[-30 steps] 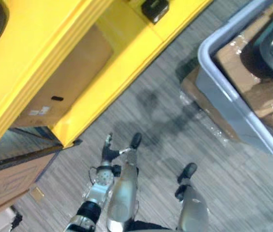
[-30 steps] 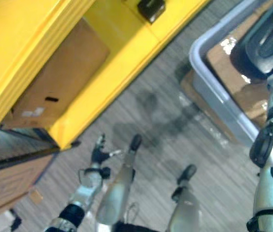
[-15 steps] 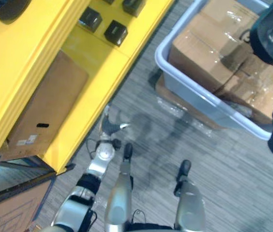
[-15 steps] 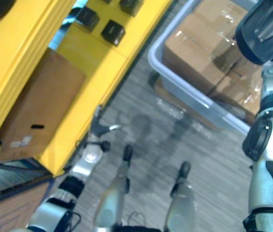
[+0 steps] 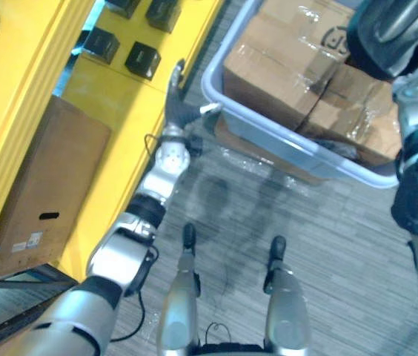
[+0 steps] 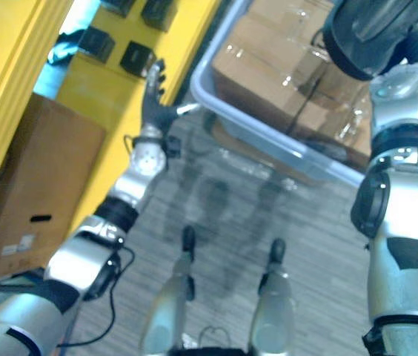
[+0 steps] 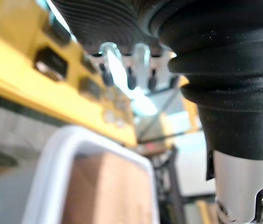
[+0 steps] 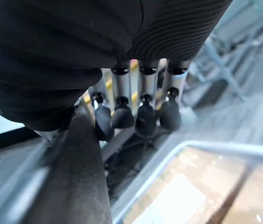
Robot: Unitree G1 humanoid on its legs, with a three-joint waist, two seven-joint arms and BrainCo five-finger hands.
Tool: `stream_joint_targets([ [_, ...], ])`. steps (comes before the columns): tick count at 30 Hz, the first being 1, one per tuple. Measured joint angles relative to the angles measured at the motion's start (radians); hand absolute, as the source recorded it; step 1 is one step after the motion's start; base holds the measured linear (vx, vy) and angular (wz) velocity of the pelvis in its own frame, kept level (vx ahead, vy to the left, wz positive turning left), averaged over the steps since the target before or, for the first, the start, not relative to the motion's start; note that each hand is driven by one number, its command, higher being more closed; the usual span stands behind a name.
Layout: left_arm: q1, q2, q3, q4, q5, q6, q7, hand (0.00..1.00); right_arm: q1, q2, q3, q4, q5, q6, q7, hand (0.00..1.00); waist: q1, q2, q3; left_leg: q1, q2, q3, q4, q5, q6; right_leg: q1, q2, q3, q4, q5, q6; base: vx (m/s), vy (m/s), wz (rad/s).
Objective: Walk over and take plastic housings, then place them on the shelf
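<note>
The left hand point(image 5: 180, 111) has swung up from beside the legs, fingers straight and spread, holding nothing. Just past its fingertips is the yellow shelf point(image 5: 124, 93), carrying 4 small black boxes point(image 5: 142, 59). By its thumb is the grey bin point(image 5: 268, 135). The right hand point(image 8: 136, 109) stays curled on the large dark housing point(image 5: 387, 30). Placing is still to come.

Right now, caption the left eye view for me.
Open left hand beside grey bin of cardboard boxes; right hand holds dark housing; small black boxes on yellow shelf.

Left hand point(image 7: 140, 58) near grey bin point(image 7: 47, 169)
</note>
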Motion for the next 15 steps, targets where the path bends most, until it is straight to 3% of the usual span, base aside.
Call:
stream_joint_targets([
  [15, -0.097, 0.001, 0.005, 0.056, -0.498, -0.026, -0.202, 0.0, 0.045, 0.022, 0.238, -0.043, -0.135, -0.03, 0.077, 1.0, 0.0, -0.039, 0.022, 0.001, 0.001, 0.015, -0.001, 0.0, 0.0, -0.007, 0.002, 0.013, -0.001, 0.002, 0.0, 0.01, -0.038, -0.02],
])
